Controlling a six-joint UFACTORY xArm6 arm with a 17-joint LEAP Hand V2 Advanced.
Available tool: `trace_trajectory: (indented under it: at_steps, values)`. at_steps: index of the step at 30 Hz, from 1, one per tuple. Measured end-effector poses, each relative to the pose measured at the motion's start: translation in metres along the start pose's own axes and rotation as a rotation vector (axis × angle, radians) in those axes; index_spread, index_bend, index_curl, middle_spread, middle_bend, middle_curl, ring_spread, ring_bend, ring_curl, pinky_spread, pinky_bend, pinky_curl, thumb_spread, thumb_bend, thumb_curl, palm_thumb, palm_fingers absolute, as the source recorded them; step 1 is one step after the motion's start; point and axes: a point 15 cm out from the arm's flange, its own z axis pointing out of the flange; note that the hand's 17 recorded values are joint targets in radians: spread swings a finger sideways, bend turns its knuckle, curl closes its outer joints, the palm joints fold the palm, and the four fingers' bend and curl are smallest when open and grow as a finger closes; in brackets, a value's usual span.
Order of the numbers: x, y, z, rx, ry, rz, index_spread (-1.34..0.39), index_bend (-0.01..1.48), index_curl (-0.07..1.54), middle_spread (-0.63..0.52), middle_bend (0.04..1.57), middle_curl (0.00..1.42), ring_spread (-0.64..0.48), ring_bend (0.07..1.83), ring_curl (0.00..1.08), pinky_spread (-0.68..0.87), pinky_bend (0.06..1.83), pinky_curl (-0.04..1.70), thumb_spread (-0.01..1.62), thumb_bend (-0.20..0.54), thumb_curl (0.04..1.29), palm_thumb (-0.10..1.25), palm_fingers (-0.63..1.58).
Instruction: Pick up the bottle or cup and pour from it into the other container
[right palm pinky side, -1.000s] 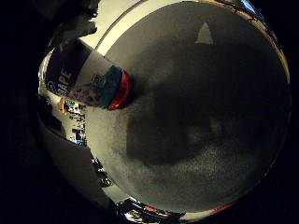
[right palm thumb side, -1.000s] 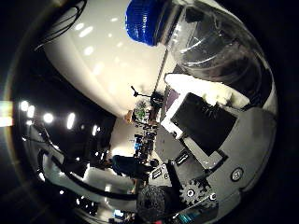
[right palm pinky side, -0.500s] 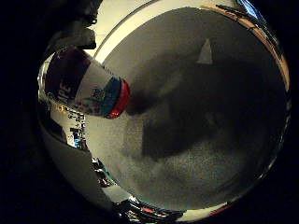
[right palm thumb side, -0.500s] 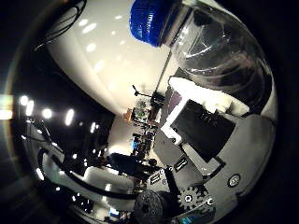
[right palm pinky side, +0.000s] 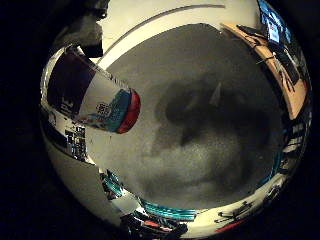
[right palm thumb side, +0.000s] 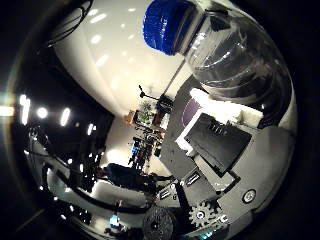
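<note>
Clear plastic bottle (right palm thumb side: 235, 60): blue ribbed cap (right palm thumb side: 167, 25) on, body transparent with ridged shoulder, fills much of thumb-side view, close to palm, pressed against white and black fingers (right palm thumb side: 220, 127) curled round it. Same bottle's printed lower end: white and purple wall with teal patch, red band at one end, large in little-finger-side view, seen at slant over grey speckled table (right palm pinky side: 210, 150). Contents not discernible.

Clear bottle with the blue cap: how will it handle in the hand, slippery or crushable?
The clear bottle looks thin-walled plastic with ribs, so it probably flexes under a hard squeeze. Its surface is glossy, so likely a bit slippery against the fingers beside it. No liquid level shows, so possibly light; the blue cap looks on.
</note>
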Motion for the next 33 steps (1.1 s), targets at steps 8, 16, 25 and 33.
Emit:
trace_trajectory:
  at_steps: [8, 16, 25, 33]
  values:
    - [-0.05, -0.016, -0.016, -0.082, 0.171, -0.015, -0.22, 1.19, 0.93, -0.17, 1.32, 0.97, -0.26, 1.33, 0.89, -0.22, 1.31, 0.85, 0.2, -0.016, 0.94, 1.16, 1.03]
    - [-0.094, -0.024, -0.01, -0.189, 0.321, -0.003, -0.22, 1.18, 0.92, -0.17, 1.3, 0.97, -0.26, 1.32, 0.9, -0.22, 1.24, 0.93, 0.17, -0.017, 0.95, 1.15, 1.05]
    - [-0.134, -0.034, 0.018, -0.366, 0.519, -0.041, -0.22, 1.18, 0.92, -0.17, 1.3, 0.97, -0.26, 1.3, 0.91, -0.24, 1.19, 1.01, 0.17, -0.017, 0.96, 1.14, 1.06]
    - [-0.154, -0.048, 0.036, -0.48, 0.747, -0.114, -0.22, 1.17, 0.92, -0.17, 1.29, 0.97, -0.26, 1.3, 0.92, -0.25, 1.16, 1.05, 0.18, -0.018, 0.96, 1.13, 1.08]
